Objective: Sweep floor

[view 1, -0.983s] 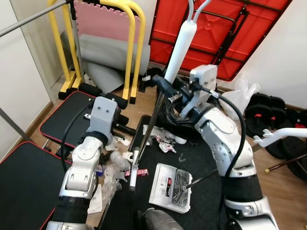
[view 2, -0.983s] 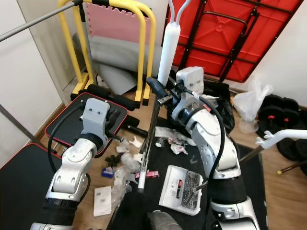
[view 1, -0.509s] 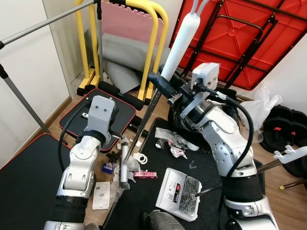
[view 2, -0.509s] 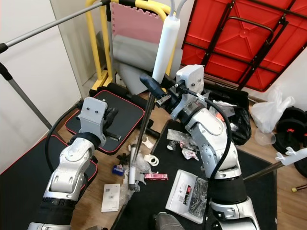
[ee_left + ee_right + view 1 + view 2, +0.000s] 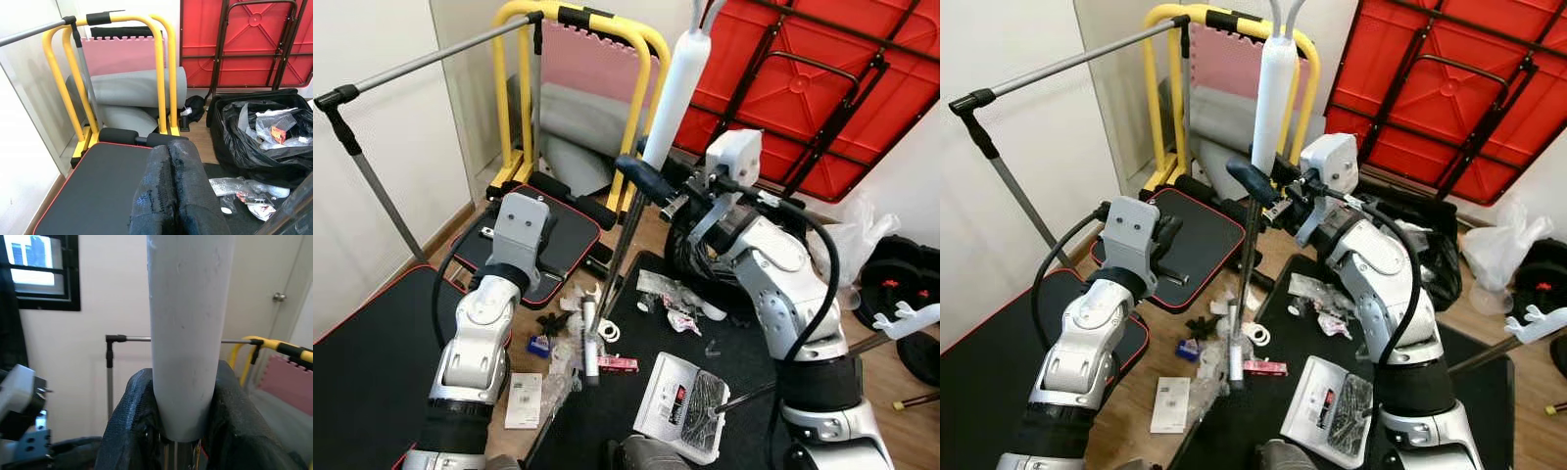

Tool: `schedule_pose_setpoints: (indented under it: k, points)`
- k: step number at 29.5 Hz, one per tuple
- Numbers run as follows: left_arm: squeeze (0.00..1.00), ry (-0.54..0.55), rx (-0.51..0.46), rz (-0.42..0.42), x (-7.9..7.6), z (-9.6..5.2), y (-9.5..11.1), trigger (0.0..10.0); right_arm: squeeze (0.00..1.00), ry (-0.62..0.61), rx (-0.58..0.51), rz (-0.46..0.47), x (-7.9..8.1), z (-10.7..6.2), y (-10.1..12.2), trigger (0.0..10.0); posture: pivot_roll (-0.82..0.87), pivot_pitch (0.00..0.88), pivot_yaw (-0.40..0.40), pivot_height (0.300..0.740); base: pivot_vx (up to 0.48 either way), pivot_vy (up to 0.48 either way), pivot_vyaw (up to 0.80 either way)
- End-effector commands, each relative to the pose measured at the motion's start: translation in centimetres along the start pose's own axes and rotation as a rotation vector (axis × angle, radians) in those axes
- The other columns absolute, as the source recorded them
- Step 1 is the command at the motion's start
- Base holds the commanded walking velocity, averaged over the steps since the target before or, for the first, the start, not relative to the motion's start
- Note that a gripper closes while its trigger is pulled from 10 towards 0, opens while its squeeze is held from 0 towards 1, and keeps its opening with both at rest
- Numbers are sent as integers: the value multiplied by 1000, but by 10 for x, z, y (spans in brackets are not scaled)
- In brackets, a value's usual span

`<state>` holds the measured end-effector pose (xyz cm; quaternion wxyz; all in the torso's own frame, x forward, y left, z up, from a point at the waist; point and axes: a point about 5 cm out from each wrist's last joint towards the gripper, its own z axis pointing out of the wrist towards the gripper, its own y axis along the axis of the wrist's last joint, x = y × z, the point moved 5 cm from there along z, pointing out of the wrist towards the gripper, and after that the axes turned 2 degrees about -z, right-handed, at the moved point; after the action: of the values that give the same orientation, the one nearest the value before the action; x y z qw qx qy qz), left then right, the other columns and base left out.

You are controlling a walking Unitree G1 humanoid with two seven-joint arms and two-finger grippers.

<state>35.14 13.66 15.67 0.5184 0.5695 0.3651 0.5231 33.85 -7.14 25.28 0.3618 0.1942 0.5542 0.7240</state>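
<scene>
The right gripper (image 5: 182, 431) is clamped around the white padded handle of the broom (image 5: 677, 83), its two black fingers (image 5: 128, 431) pressed against either side of the grip. The broom's long axis runs nearly upright, tilted slightly, handle toward the red folding table (image 5: 808, 93) and thin metal shaft (image 5: 1247, 264) slanting down to the floor. Its lower end sits among scattered white wrappers and scraps (image 5: 592, 328) at the edge of the black floor mat (image 5: 1283, 392); the head itself is hard to make out. The left gripper (image 5: 171, 191) hangs free above the black red-edged bench pad (image 5: 98, 191), fingers pressed together, holding nothing. A white dustpan holding debris (image 5: 683, 394) lies on the mat nearby. An open black rubbish bag (image 5: 259, 142) and yellow tubular frame (image 5: 582, 24) stand behind.
</scene>
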Motion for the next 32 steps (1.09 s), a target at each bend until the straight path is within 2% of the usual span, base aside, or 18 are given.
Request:
schedule_pose_setpoints:
  k: [1,2,3,4,10,11,14,15,19,26,32]
  points:
    - [0,-22,2,-6,-7,2,-1,10000,0,-11,-56,-63,-4,2,15,10000,-119,44,-172,740,0,0,0]
    - [0,-22,2,-6,-7,2,-1,10000,0,-11,-56,-63,-4,2,15,10000,-119,44,-172,740,0,0,0]
    - [0,-23,1,-5,-7,2,-1,10000,0,-13,-56,-67,-4,2,15,4353,-119,44,-172,740,0,0,0]
    - [0,-25,0,-5,-8,2,-1,10000,0,-14,-53,-66,-6,2,13,0,-119,44,-173,740,0,0,0]
    - [0,-29,-3,-5,-9,3,-1,10000,0,-27,-33,-84,-10,1,9,0,-118,46,-173,740,0,0,0]
    - [0,-28,-3,-4,-9,3,0,10000,0,-54,-20,-95,-13,1,7,8784,-119,46,-173,740,0,0,0]
    - [0,-27,-4,-3,-9,3,0,10000,0,-74,-12,-102,-16,0,5,8784,-119,46,-173,740,0,0,0]
    - [0,-26,-4,-1,-8,3,0,10000,0,-93,-3,-106,-19,0,3,10000,-118,48,-172,740,0,0,0]
    - [0,-26,-4,6,-9,4,0,10000,0,-130,20,-132,-22,0,-3,10000,-118,47,-171,740,0,0,0]
    - [0,-22,-2,1,-8,4,-1,10000,0,-149,19,-117,-25,1,-3,10000,-118,47,-171,740,0,0,0]
    - [0,-21,1,-3,-7,4,-1,10000,0,-129,-42,-69,-22,2,6,10000,-118,48,-170,740,0,0,-800]
